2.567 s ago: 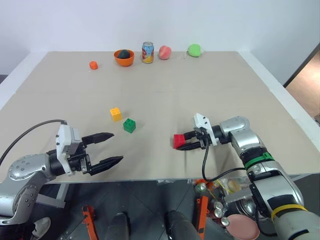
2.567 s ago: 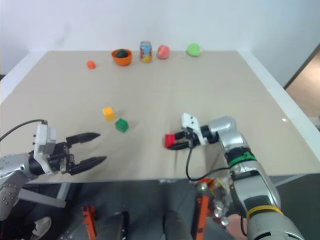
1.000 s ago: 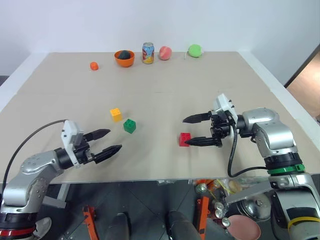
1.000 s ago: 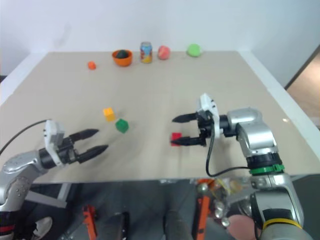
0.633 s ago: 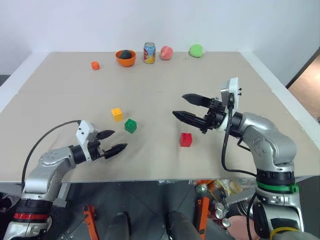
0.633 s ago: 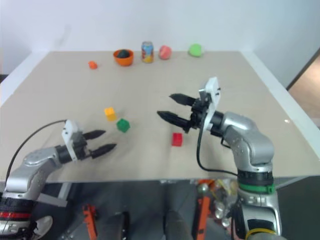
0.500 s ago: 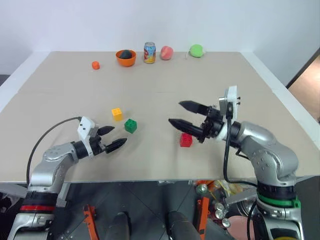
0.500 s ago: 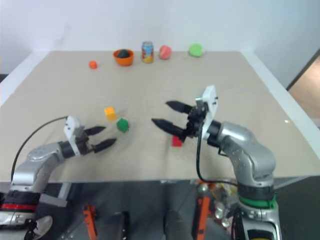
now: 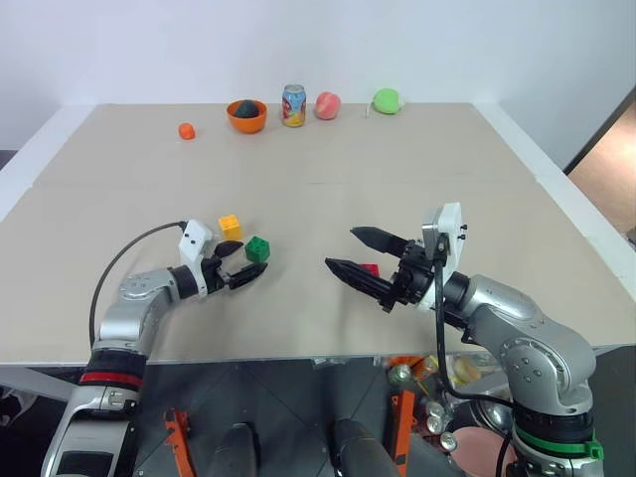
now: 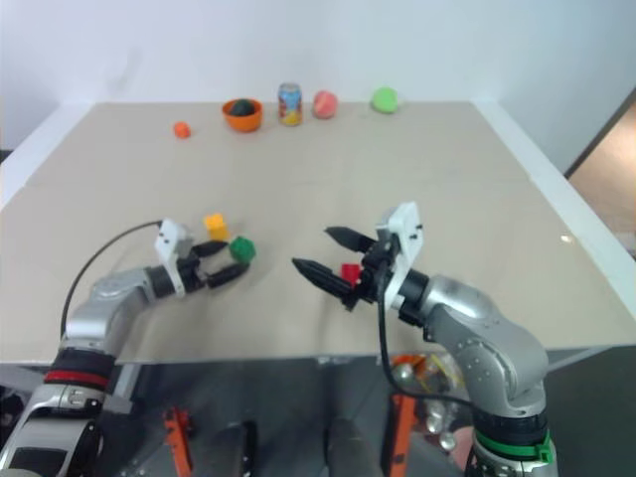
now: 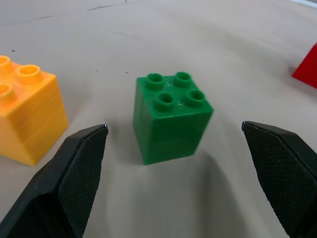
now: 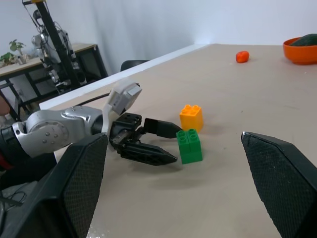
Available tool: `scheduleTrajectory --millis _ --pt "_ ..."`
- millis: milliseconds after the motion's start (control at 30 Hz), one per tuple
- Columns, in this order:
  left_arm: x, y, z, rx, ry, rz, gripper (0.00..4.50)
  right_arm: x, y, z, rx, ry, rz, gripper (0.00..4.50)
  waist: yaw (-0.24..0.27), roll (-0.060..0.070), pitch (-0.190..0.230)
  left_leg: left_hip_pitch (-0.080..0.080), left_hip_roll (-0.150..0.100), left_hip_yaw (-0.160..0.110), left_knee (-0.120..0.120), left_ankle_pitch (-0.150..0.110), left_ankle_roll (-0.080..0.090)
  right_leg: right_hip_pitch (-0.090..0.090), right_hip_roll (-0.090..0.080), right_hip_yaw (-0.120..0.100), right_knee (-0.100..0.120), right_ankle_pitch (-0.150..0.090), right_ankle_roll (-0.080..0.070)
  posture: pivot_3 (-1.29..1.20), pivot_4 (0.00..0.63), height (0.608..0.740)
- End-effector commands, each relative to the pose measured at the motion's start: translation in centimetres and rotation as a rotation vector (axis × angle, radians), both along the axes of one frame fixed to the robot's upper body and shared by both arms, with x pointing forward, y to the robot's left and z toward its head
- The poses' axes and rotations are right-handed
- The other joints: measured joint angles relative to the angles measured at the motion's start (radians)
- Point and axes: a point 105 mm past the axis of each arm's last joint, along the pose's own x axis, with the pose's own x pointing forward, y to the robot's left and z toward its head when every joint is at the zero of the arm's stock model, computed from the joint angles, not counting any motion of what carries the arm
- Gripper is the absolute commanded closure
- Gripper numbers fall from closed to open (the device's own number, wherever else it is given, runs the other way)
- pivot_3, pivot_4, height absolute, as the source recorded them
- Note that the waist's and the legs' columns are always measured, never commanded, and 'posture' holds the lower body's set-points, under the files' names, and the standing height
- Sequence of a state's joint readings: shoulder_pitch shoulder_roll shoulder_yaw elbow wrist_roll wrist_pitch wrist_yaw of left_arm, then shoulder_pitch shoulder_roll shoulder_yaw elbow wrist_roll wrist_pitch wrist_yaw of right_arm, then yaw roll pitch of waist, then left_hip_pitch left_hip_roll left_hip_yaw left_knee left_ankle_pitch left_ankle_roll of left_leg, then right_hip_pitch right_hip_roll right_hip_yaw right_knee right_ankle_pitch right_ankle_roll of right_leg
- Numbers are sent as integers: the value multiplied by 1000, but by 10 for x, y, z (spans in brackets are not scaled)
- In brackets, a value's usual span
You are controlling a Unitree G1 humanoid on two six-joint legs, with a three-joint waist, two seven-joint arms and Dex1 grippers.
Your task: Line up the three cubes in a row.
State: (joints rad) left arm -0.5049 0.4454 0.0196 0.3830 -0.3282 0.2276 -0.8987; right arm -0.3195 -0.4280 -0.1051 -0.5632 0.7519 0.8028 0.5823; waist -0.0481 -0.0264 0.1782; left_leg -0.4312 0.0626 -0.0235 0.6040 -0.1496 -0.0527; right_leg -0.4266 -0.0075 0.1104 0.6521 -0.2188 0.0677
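Now my left pincer (image 9: 241, 268) sits low on the counter (image 9: 328, 169), its two fingers spread wide and empty, tips just short of the green cube (image 9: 257, 248). In the left wrist view that cube stands square between my fingers, touching neither. The yellow cube (image 9: 231, 227) rests just beside the green one, on its far side, with a small gap between them. The red cube (image 9: 370, 269) lies well apart on my right, partly hidden behind my right pincer (image 9: 365, 256), which hovers above the counter, wide open and holding nothing.

I judge the step in hand to be taking hold of the green cube. The next move calls for easing forward until the cube sits fully between my fingers, then closing squarely on its sides without nudging the yellow one. After that the three cubes must be brought into one straight line.

At the far edge, an orange bowl (image 9: 246, 114) holds one dark rounded thing; I cannot tell what it is.
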Motion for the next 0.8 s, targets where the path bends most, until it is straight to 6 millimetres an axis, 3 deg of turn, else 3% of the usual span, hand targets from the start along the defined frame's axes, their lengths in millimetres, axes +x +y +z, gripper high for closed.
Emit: scheduleTrajectory --millis 33,67,100,333,567,800 --pt "10 -2 5 45 -62 28 0 -7 3 11 27 -42 12 51 0 0 0 0 0 0 0 0 0 0 0 0 0 0 0 0 150 740" --pt "13 -1 5 50 -67 38 572 -7 3 10 29 -40 10 0 0 0 0 0 0 0 0 0 0 0 0 0 0 0 0 0 150 740" --pt "15 -2 5 54 -73 45 749 -7 3 10 31 -37 7 0 0 0 0 0 0 0 0 0 0 0 0 0 0 0 0 0 150 740" --pt "17 -12 5 57 -94 13 3152 -7 3 9 33 -34 -4 0 0 0 0 0 0 0 0 0 0 0 0 0 0 0 0 0 150 740" --pt "9 -32 19 73 -168 -129 3233 -7 -1 9 33 -31 -13 0 0 0 0 0 0 0 0 0 0 0 0 0 0 0 0 0 150 740" --pt "-14 -68 35 98 -264 -466 3233 -27 -23 1 -38 8 75 0 2 -1 0 -2 0 -1 0 0 0 0 0 0 -2 0 1 0 150 740"
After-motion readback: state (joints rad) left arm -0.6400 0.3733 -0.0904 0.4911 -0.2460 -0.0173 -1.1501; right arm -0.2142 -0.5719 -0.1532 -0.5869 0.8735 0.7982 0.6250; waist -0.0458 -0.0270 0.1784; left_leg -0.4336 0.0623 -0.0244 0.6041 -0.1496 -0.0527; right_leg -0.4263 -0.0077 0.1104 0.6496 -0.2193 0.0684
